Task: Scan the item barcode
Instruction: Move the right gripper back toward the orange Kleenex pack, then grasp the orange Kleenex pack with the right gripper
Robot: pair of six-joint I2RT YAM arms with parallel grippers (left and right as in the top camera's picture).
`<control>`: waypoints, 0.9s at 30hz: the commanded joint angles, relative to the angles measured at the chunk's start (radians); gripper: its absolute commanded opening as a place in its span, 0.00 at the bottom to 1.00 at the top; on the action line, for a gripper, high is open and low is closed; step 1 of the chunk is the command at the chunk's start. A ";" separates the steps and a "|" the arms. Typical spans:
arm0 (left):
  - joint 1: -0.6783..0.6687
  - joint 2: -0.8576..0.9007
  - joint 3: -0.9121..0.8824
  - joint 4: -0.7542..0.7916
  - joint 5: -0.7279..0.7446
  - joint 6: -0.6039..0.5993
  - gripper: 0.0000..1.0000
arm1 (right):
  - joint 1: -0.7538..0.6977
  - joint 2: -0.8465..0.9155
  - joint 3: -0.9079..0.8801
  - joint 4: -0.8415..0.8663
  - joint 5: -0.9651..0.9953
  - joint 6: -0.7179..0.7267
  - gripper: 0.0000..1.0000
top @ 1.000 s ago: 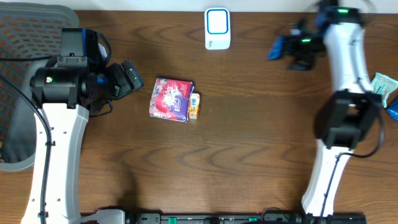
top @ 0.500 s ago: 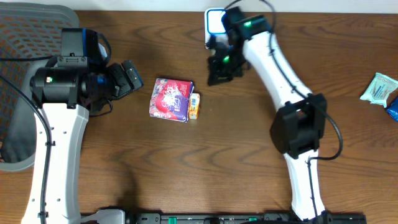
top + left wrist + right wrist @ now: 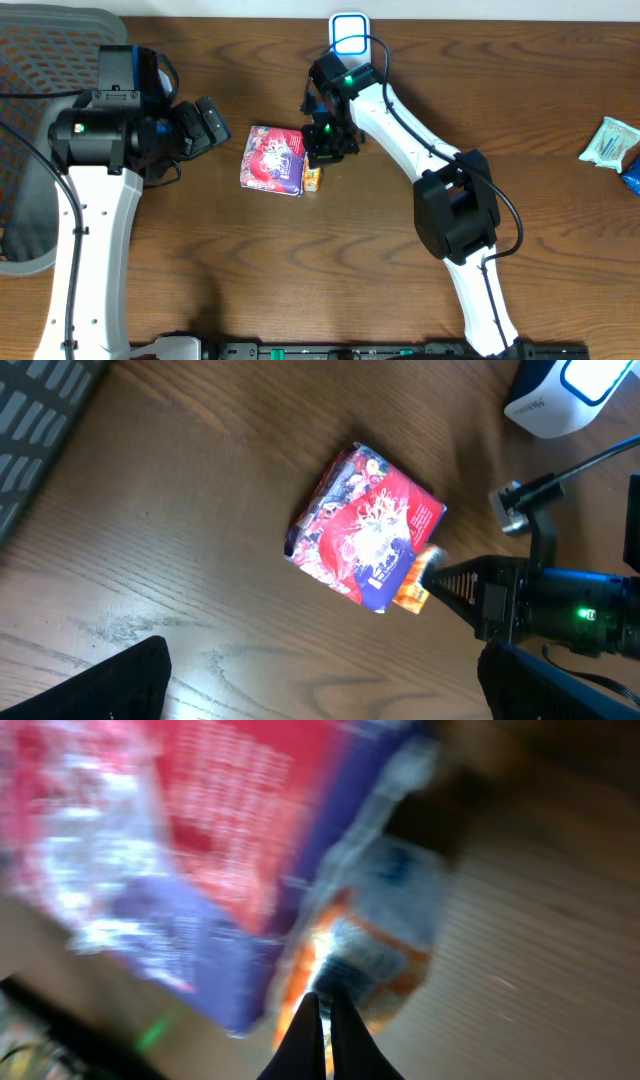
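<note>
A red and purple packet (image 3: 274, 160) lies flat on the wooden table, with a small orange item (image 3: 312, 179) against its right edge. My right gripper (image 3: 320, 152) hangs low over that edge, fingers pressed together and nothing between them. The blurred right wrist view has its shut tips (image 3: 322, 1008) just above the orange item (image 3: 385, 935), beside the packet (image 3: 215, 830). My left gripper (image 3: 207, 124) stands wide open to the packet's left. Its wrist view takes in the packet (image 3: 372, 525), the orange item (image 3: 409, 593) and the right gripper (image 3: 442, 579). No barcode is visible.
A white device with a blue-ringed window (image 3: 349, 44) stands at the table's far edge, also in the left wrist view (image 3: 572, 398). A grey plastic basket (image 3: 45, 55) sits at far left. Two wrapped packets (image 3: 611, 141) lie at the right edge.
The right arm swung from the far right, past the white device, down to the packet's right edge, and its jaws shut. The left arm and the packet have not moved.
</note>
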 commanded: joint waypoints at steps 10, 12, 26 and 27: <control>0.004 -0.002 0.007 -0.003 -0.006 0.010 0.98 | 0.002 0.000 0.205 -0.280 0.487 0.107 0.08; 0.004 -0.002 0.007 -0.003 -0.006 0.010 0.98 | 0.017 0.000 0.206 -0.272 0.433 0.067 0.12; 0.004 -0.002 0.007 -0.003 -0.006 0.010 0.98 | 0.135 0.000 0.050 -0.119 0.589 0.277 0.51; 0.004 -0.002 0.006 -0.003 -0.006 0.010 0.98 | 0.137 0.000 0.029 -0.105 0.600 0.291 0.50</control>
